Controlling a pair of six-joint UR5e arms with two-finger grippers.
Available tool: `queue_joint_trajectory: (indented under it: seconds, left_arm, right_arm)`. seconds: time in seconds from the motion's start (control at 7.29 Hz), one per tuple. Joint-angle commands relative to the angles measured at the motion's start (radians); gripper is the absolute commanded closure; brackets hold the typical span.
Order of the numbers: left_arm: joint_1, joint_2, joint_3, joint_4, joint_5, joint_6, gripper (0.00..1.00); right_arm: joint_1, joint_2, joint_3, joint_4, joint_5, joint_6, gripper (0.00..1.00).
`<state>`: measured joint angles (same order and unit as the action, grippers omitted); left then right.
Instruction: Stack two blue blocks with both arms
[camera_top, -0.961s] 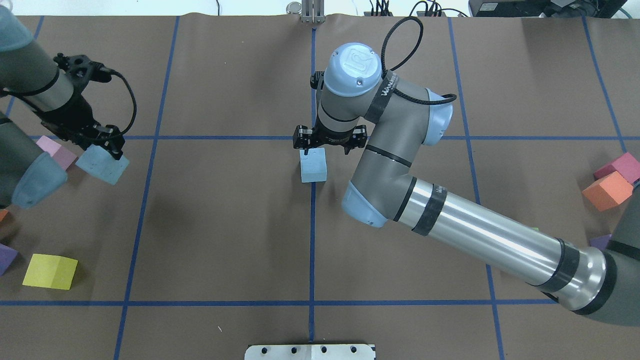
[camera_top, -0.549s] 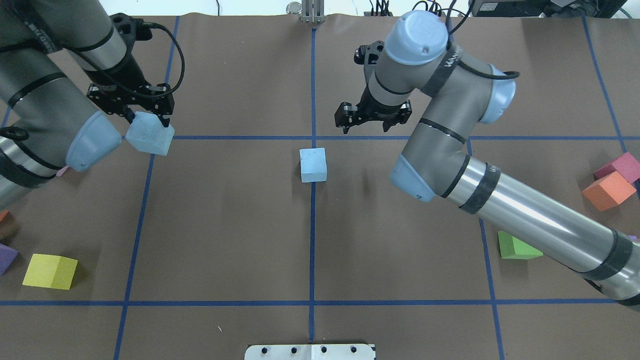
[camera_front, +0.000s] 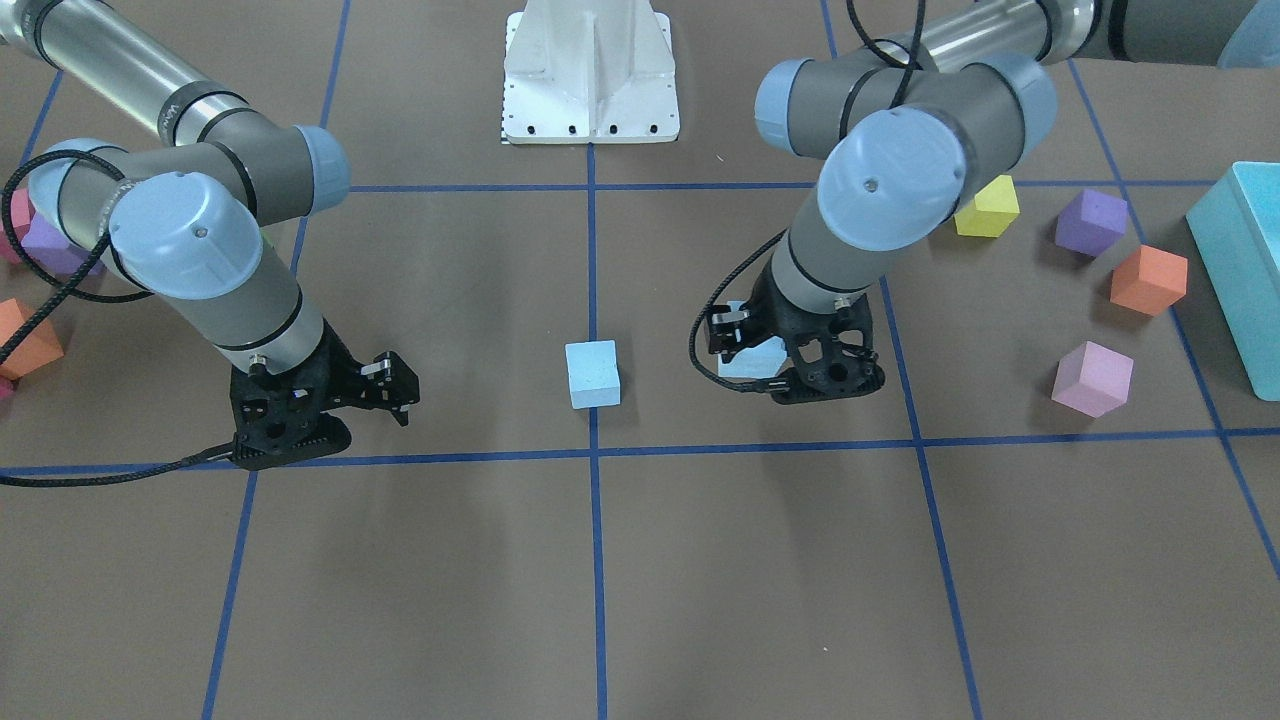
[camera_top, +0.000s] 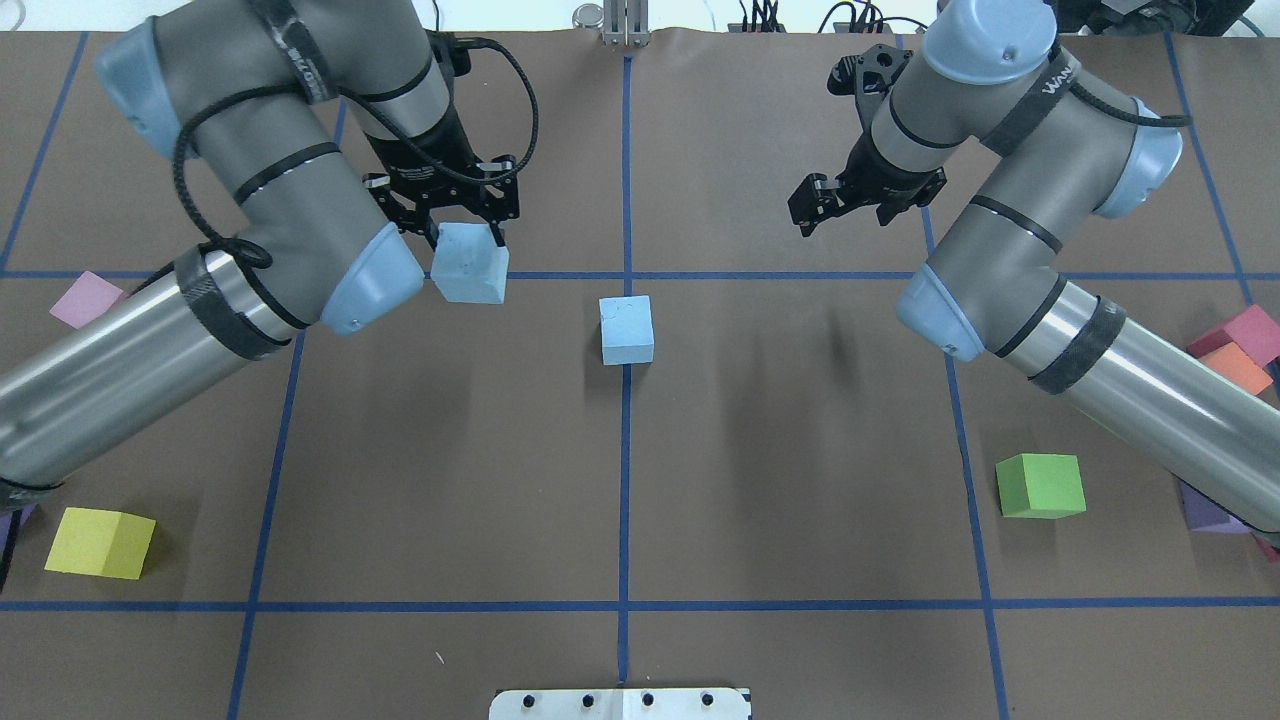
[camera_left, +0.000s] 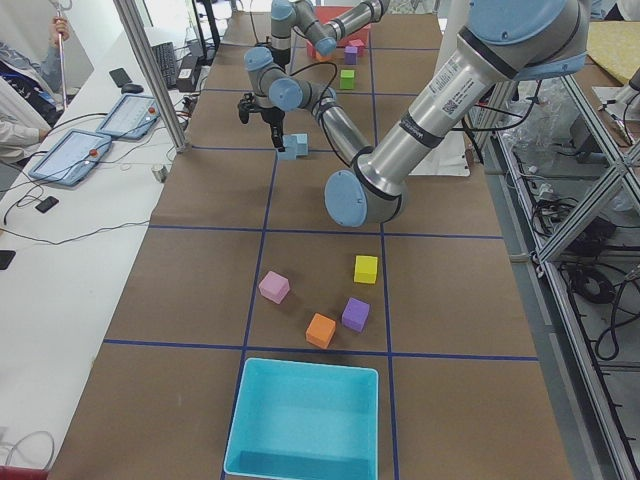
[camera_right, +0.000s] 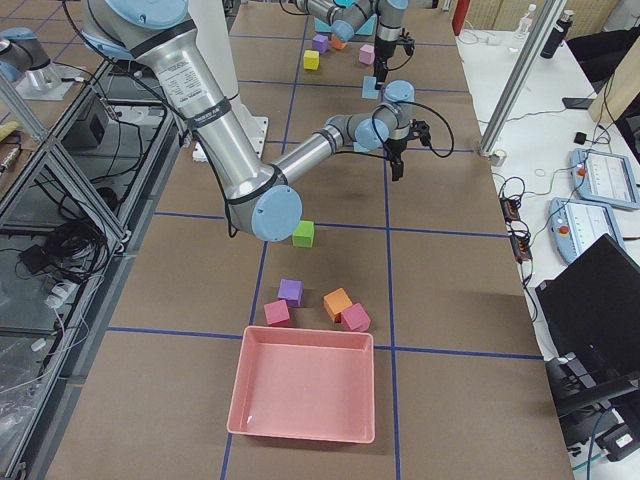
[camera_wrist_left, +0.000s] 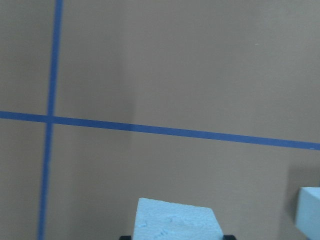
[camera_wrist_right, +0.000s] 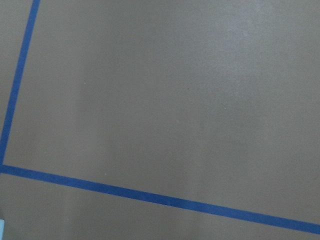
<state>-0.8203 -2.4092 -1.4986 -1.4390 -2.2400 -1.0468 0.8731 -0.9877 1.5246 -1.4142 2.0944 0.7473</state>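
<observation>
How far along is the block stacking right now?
Done: one blue block sits free on the table, right tool open, clear of it. In hand: left tool holds the second blue block aloft nearby. Left: carry it over, set it on top, release.

The held foam cube (camera_top: 470, 264) sits between the fingers of the left claw (camera_top: 467, 240). The second foam cube (camera_top: 627, 330) rests on the surface (camera_top: 760, 450), to that claw's right and nearer the robot. It lies between that claw and the right claw (camera_top: 847, 212), touching neither. Loose cubes (camera_top: 1040, 486) lie well outside both claws, toward the surface's ends.
</observation>
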Motion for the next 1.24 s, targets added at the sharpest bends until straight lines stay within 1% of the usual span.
queue_joint_trajectory:
  seconds: [0.0,0.14,0.27,0.41,0.82,0.96,1.1]
  left_arm:
    - [0.064,-0.096,0.098,-0.041,0.076,-0.07,0.32]
    - [0.079,-0.096,0.119,-0.099,0.094,-0.093,0.32]
    - [0.093,-0.109,0.148,-0.121,0.095,-0.102,0.32]
    - [0.104,-0.129,0.167,-0.123,0.096,-0.122,0.32]
    - [0.124,-0.143,0.178,-0.152,0.099,-0.173,0.32]
    - [0.134,-0.163,0.199,-0.152,0.109,-0.205,0.32]
    - [0.151,-0.174,0.205,-0.155,0.152,-0.243,0.32]
  right_arm:
    - [0.018,-0.025,0.002,0.001,0.007,-0.04,0.0]
    - [0.021,-0.026,0.002,0.001,0.007,-0.04,0.0]
    - [0.026,-0.032,0.002,0.003,0.009,-0.043,0.0]
    - [0.027,-0.035,0.002,0.001,0.009,-0.054,0.0]
    - [0.029,-0.043,0.002,0.003,0.006,-0.057,0.0]
    - [0.027,-0.049,0.002,0.003,0.004,-0.057,0.0]
    - [0.027,-0.051,0.003,0.003,0.004,-0.057,0.0]
